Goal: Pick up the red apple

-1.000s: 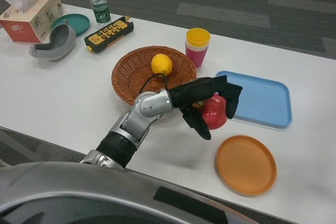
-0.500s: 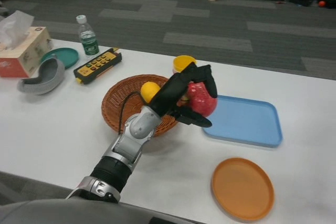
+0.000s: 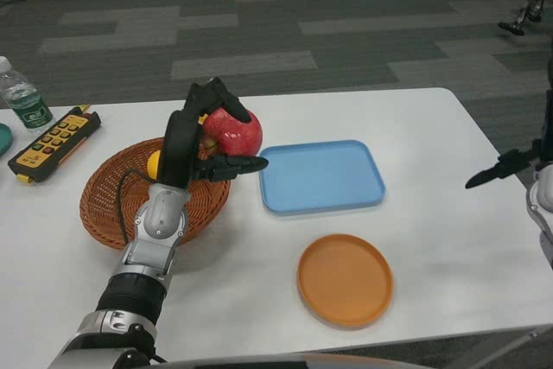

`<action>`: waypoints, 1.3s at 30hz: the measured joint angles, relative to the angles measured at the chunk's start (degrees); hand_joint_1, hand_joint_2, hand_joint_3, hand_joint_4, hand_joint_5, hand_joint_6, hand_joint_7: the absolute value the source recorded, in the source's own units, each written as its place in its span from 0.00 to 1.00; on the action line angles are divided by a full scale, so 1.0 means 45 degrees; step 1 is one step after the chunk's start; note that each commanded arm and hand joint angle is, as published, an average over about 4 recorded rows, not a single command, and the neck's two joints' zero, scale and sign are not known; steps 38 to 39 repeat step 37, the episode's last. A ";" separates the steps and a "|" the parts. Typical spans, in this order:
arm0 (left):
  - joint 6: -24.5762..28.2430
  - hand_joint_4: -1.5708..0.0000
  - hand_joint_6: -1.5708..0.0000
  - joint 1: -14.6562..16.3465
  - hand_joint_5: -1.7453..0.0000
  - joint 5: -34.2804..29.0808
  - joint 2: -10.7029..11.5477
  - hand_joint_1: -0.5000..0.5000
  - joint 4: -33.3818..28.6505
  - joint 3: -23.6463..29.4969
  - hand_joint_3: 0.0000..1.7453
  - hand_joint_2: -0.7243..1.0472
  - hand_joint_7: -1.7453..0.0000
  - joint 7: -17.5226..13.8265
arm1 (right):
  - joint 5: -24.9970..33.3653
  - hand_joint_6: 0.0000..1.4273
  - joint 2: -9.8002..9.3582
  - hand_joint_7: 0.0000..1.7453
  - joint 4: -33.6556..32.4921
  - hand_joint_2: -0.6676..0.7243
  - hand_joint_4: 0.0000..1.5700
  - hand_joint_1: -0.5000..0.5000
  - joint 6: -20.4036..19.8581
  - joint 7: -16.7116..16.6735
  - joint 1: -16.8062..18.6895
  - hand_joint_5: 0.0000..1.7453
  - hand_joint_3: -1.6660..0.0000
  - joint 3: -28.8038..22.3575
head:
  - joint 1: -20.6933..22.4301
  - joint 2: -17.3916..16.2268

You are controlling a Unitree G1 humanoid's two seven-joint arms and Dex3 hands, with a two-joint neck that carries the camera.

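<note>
A clear plastic water bottle with a green label stands at the far left of the white bench; beside it lies a yellow-and-black button remote; the round woven wicker basket holds a yellow lemon; the left hand is raised above the basket's right edge, its black fingers wrapped around the glossy red apple, which is clear of the bench; right of it lie a rectangular blue plastic tray and a round orange plate; the right hand shows at the far edge, whether open or closed I cannot tell.

Basket beneath; tray, plate rightward, seemingly low.
</note>
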 measured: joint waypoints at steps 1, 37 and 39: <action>-0.0074 0.55 0.58 -0.0047 0.00 -0.0009 0.0041 1.00 0.0140 0.0008 0.00 0.80 0.04 0.0191 | -0.0016 0.00 0.0001 0.00 -0.0081 0.98 0.00 0.08 0.0010 0.0078 -0.0024 0.00 1.00 0.0026 | -0.0247 0.0021; -0.2064 0.57 0.58 0.1403 0.00 -0.0475 0.0118 1.00 0.0245 0.1674 0.00 0.80 0.04 0.2778 | -0.0849 0.00 0.0052 0.00 -0.2388 0.91 0.13 0.04 0.1234 0.2121 -0.0073 0.00 1.00 0.2092 | 0.0407 0.0457; -0.2064 0.57 0.58 0.1403 0.00 -0.0475 0.0118 1.00 0.0245 0.1674 0.00 0.80 0.04 0.2778 | -0.0849 0.00 0.0052 0.00 -0.2388 0.91 0.13 0.04 0.1234 0.2121 -0.0073 0.00 1.00 0.2092 | 0.0407 0.0457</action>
